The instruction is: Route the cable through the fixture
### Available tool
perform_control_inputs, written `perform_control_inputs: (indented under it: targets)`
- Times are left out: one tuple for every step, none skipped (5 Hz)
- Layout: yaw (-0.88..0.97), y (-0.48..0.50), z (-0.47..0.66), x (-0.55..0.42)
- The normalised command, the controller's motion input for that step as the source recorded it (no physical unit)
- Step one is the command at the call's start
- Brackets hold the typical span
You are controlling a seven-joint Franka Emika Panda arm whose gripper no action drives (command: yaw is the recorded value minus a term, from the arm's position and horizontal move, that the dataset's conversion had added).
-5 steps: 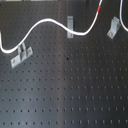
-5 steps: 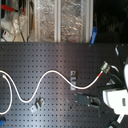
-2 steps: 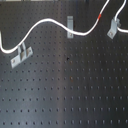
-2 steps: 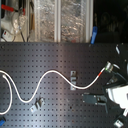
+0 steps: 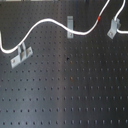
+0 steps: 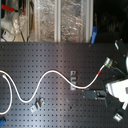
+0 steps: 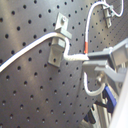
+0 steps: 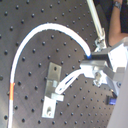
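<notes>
The white cable (image 5: 45, 22) snakes across the black pegboard in both exterior views, and its red band (image 5: 99, 18) sits near the right end. That end reaches the fixture (image 5: 114, 28), a small slanted silvery bracket. In the second exterior view the cable (image 6: 50, 73) dips left of my gripper (image 6: 88, 94) and the fixture (image 6: 107, 63). The first wrist view shows my gripper (image 7: 94, 65) closed, its fingers pinching the cable. The cable (image 7: 30, 50) bend runs up to them. The fixture (image 7: 107, 16) is beyond. My gripper does not show in the first exterior view.
A narrow straight clip (image 5: 71, 22) stands over the cable's dip. A longer two-pronged bracket (image 5: 20, 55) sits at the first exterior view's left. My white arm (image 6: 117, 90) fills the second exterior view's right, and cluttered shelves (image 6: 50, 20) line the back.
In the second exterior view my gripper has shifted slightly at the far right. The cable itself has barely shifted.
</notes>
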Motion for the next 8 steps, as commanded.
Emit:
perform_control_inputs:
  targets:
    - [-0.03,0.174,0.13,-0.232]
    - [0.00,0.207,0.01,-0.382]
    - [0.08,0.354,-0.32,-0.320]
    - [0.08,0.381,-0.39,-0.358]
    - [0.06,0.353,-0.24,-0.226]
    - [0.00,0.060,0.00,0.022]
    - [0.00,0.000,0.02,0.000]
    - [0.00,0.102,0.47,-0.091]
